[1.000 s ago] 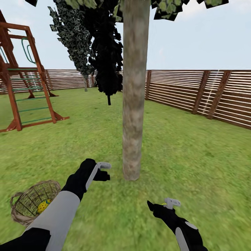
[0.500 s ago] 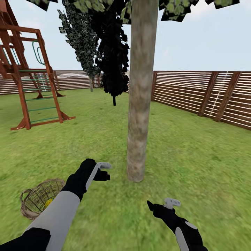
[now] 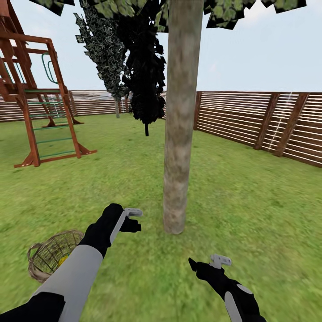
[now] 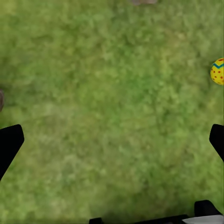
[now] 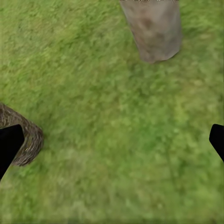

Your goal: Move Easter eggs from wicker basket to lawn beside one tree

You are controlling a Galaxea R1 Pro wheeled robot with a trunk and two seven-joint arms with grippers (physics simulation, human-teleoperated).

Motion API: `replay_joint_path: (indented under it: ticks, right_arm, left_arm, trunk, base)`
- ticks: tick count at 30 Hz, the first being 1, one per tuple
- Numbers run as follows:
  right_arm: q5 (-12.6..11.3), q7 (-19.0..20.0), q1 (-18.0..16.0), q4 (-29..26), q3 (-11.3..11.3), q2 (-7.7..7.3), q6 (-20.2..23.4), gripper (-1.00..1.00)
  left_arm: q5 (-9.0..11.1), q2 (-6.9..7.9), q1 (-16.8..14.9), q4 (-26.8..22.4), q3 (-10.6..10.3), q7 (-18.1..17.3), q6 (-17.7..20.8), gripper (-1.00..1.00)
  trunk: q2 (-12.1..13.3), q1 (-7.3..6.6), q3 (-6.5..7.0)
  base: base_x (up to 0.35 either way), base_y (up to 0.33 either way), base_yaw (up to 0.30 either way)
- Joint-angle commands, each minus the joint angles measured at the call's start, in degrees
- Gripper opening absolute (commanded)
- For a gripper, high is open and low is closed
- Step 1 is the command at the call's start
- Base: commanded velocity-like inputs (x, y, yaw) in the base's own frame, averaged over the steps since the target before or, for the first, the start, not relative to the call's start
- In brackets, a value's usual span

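Both of your grippers hang over bare grass, empty. The left gripper (image 3: 134, 219) hovers short of the tree (image 3: 179, 134), jaws spread wide per the left wrist view, where the finger tips (image 4: 9, 142) sit at the far edges of the frame. The right gripper (image 3: 210, 261) hovers nearer the robot, also spread; its tips (image 5: 8, 140) frame open lawn (image 5: 112, 140) with nothing between them.

The wicker basket (image 3: 51, 259) stands on the grass to your left, partly behind the left forearm. A patch of yellow shows through the weave, so at least one Easter egg (image 3: 63, 258) is likely inside; how many, you cannot tell. Another egg (image 4: 217, 71) lies on the grass at the edge of the left wrist view, apparently near the trunk.

Risks from here:
- The basket is close to your left elbow. Swing that arm carelessly and you may tip it, spilling eggs away from the tree.
- The egg on the grass is round. Brush it with a finger or roll the base over it and it could wander off.
- Reaching into open weave with spread jaws invites snagging the handle or rim.
- The forearm blocks your head view of the basket; use a wrist camera before descending.
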Motion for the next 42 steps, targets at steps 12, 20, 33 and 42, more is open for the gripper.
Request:
replay_joint_path:
  ticks: [12, 20, 33, 42]
  right_arm:
    - [-0.14, 0.26, -0.02, -0.05, -0.18, 0.06, 0.4, 1.0]
    - [-0.11, 0.2, -0.02, -0.05, -0.17, 0.06, 0.44, 1.0]
    - [-0.08, 0.19, -0.06, 0.02, -0.18, 0.06, 0.44, 1.0]
    - [-0.08, 0.19, -0.07, 0.03, -0.18, 0.1, 0.44, 1.0]
  left_arm:
    - [-0.05, 0.01, -0.03, -0.06, -0.07, -0.02, 0.23, 1.0]
    - [-0.05, 0.01, -0.01, -0.05, -0.07, -0.02, 0.23, 1.0]
    - [-0.03, 0.01, -0.01, -0.08, -0.07, -0.02, 0.23, 1.0]
    - [-0.03, 0.01, -0.02, -0.1, -0.07, -0.02, 0.23, 1.0]
  trunk:
    - [4.77, -2.63, 2.08]
    - [7.98, -4.39, 3.52]
    - [13.19, -7.24, 5.85]
    - [16.8, -9.22, 7.47]
  base:
    - [0.0, 0.0, 0.0]
    - [0.0, 0.0, 0.118]
    - [0.0, 0.0, 0.263]
    - [0.0, 0.0, 0.273]
